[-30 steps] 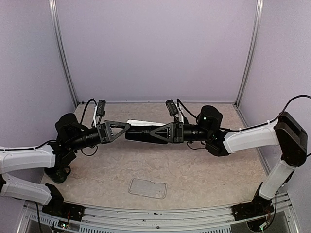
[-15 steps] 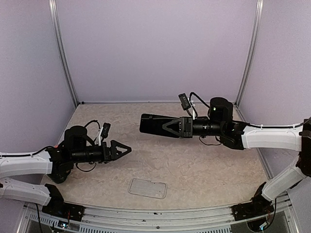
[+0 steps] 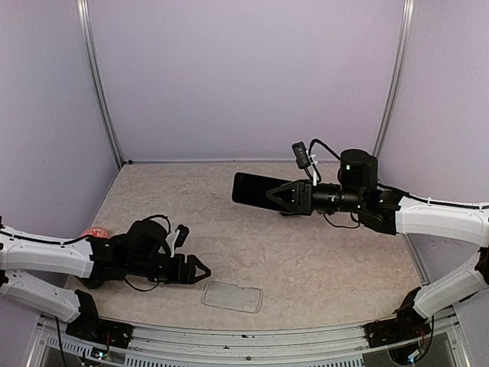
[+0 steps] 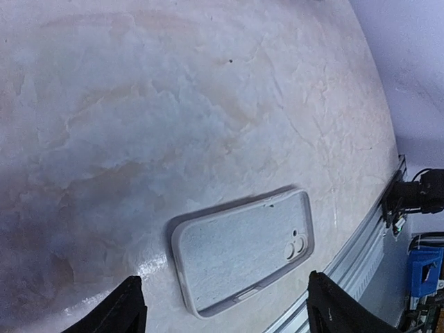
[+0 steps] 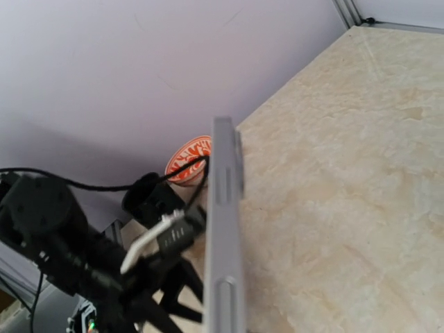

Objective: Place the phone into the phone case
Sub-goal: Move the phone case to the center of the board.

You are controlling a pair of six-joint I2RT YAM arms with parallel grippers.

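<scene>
The left arm has dropped from mid-air to the near left of the desk (image 3: 306, 260), leaving the spot where, a second ago, its jaws met the phone's free end. They now stand open and empty, low over the surface, aimed at the clear phone case (image 3: 231, 297), which has not shifted. The case lies flat by the front edge, just beside their tips. In the left wrist view it sits framed between the two fingers (image 4: 125, 309), so the arm seems placed to pin or steady it. To the right, the dark phone (image 3: 248, 187) rides well above the desk, carried farther right than before. The right jaws are clamped on one end of it, so most of its length sticks out free toward the left. That hold probably leaves the body clear to be lowered into the case, still well apart from it.
</scene>
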